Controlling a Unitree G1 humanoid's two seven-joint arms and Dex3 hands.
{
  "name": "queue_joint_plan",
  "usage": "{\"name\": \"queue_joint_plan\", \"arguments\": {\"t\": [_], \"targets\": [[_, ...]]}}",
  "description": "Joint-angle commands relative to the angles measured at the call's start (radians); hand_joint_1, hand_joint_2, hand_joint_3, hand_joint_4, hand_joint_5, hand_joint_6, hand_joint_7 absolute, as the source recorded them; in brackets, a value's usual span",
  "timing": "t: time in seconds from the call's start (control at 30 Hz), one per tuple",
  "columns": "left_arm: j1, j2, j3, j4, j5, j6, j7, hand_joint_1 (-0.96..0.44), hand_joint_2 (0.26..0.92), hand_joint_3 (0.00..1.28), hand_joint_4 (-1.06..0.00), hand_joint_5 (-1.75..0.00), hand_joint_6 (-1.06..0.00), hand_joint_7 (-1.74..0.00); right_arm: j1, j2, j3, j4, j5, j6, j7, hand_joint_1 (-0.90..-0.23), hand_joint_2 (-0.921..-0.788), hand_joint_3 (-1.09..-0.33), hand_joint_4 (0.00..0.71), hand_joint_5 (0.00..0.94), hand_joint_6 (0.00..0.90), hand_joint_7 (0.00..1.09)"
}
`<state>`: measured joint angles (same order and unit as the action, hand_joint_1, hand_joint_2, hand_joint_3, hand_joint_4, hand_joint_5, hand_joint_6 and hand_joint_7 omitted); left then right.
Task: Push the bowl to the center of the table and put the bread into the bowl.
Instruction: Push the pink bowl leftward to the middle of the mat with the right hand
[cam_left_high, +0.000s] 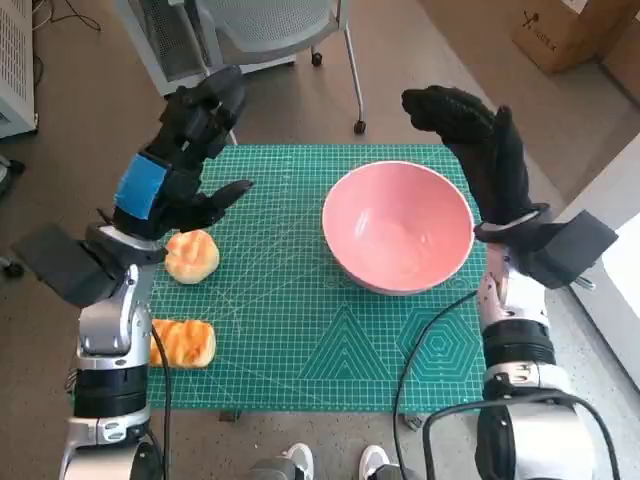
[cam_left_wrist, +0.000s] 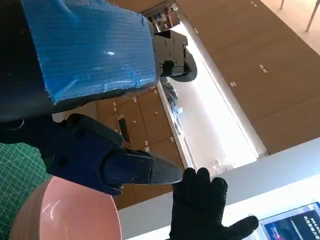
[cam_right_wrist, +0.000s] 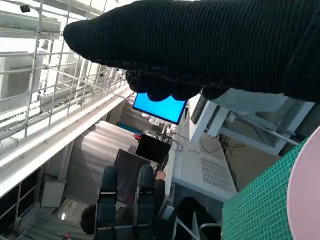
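Sitting right of centre on the green gridded cutting mat (cam_left_high: 300, 330), toward the far edge: a round pink bowl (cam_left_high: 398, 226). Lying by the left edge: two golden bread rolls (cam_left_high: 192, 256) (cam_left_high: 183, 342). Hovering with fingers spread, gripping nothing: blue-taped left hand (cam_left_high: 180, 165), gloved right hand (cam_left_high: 478, 140) beside the bowl's right rim.

You've got a green cutting mat (cam_left_high: 300, 340) covering the table, an office chair (cam_left_high: 275, 30) beyond its far edge, a cardboard box (cam_left_high: 570, 30) on the floor, shoes (cam_left_high: 335, 462) at the near edge, and possibly a lit blue monitor (cam_right_wrist: 160, 106).
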<state>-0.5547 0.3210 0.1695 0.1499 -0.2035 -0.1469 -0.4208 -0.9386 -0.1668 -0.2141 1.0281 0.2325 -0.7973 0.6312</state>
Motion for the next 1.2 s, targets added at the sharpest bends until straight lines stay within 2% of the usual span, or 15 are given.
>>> {"name": "queue_joint_plan", "arguments": {"t": [0.03, 0.23, 0.37, 0.53, 0.63, 0.73, 0.87, 1.07, 1.2], "targets": [[0.010, 0.013, 0.008, -0.006, -0.011, 0.005, -0.001, -0.49, 0.868, 0.29, -0.17, -0.01, 0.00, -0.50, 0.026, -0.004, 0.002, 0.003, 0.000, 0.012, 0.000, -0.680, -0.921, -0.687, 0.163, 0.000, 0.328, 0.00], [0.012, 0.012, 0.008, -0.008, -0.012, 0.006, 0.000, -0.49, 0.868, 0.29, -0.17, 0.00, 0.00, -0.50, 0.020, -0.024, -0.013, 0.027, 0.008, 0.013, 0.008, -0.676, -0.921, -0.687, 0.161, 0.000, 0.327, 0.00], [0.014, 0.014, 0.010, -0.009, -0.012, 0.006, 0.001, -0.49, 0.868, 0.29, -0.17, 0.00, 0.00, -0.50, 0.004, -0.053, -0.035, 0.062, 0.019, 0.027, 0.016, -0.673, -0.921, -0.687, 0.159, 0.000, 0.325, 0.00], [0.017, 0.017, 0.012, -0.007, -0.007, -0.002, 0.000, -0.50, 0.866, 0.29, -0.17, 0.00, 0.00, -0.51, -0.016, -0.084, -0.058, 0.119, 0.016, 0.037, 0.001, -0.664, -0.921, -0.685, 0.157, 0.000, 0.321, 0.00], [0.020, 0.020, 0.011, -0.005, 0.001, -0.011, 0.004, -0.51, 0.867, 0.29, -0.17, -0.01, 0.00, -0.51, -0.027, -0.116, -0.068, 0.170, -0.007, 0.052, -0.053, -0.656, -0.921, -0.690, 0.154, 0.000, 0.316, 0.00], [0.022, 0.019, 0.012, -0.005, 0.001, -0.012, 0.006, -0.52, 0.868, 0.29, -0.17, -0.01, 0.00, -0.52, -0.033, -0.145, -0.060, 0.212, -0.049, 0.071, -0.142, -0.648, -0.921, -0.709, 0.148, 0.000, 0.308, 0.00], [0.024, 0.018, 0.011, -0.004, 0.000, -0.011, 0.009, -0.53, 0.870, 0.29, -0.17, -0.01, 0.00, -0.52, -0.032, -0.167, -0.042, 0.244, -0.102, 0.100, -0.247, -0.636, -0.921, -0.744, 0.132, 0.000, 0.297, 0.00], [0.024, 0.018, 0.009, -0.005, -0.003, -0.009, 0.010, -0.52, 0.871, 0.29, -0.17, -0.01, 0.00, -0.52, -0.018, -0.177, -0.019, 0.272, -0.167, 0.154, -0.388, -0.622, -0.921, -0.793, 0.108, 0.000, 0.275, 0.00], [0.025, 0.019, 0.009, -0.010, -0.007, -0.003, 0.008, -0.52, 0.872, 0.29, -0.17, -0.01, 0.00, -0.52, -0.005, -0.176, -0.013, 0.286, -0.190, 0.195, -0.446, -0.606, -0.921, -0.820, 0.101, 0.000, 0.253, 0.00]]}}
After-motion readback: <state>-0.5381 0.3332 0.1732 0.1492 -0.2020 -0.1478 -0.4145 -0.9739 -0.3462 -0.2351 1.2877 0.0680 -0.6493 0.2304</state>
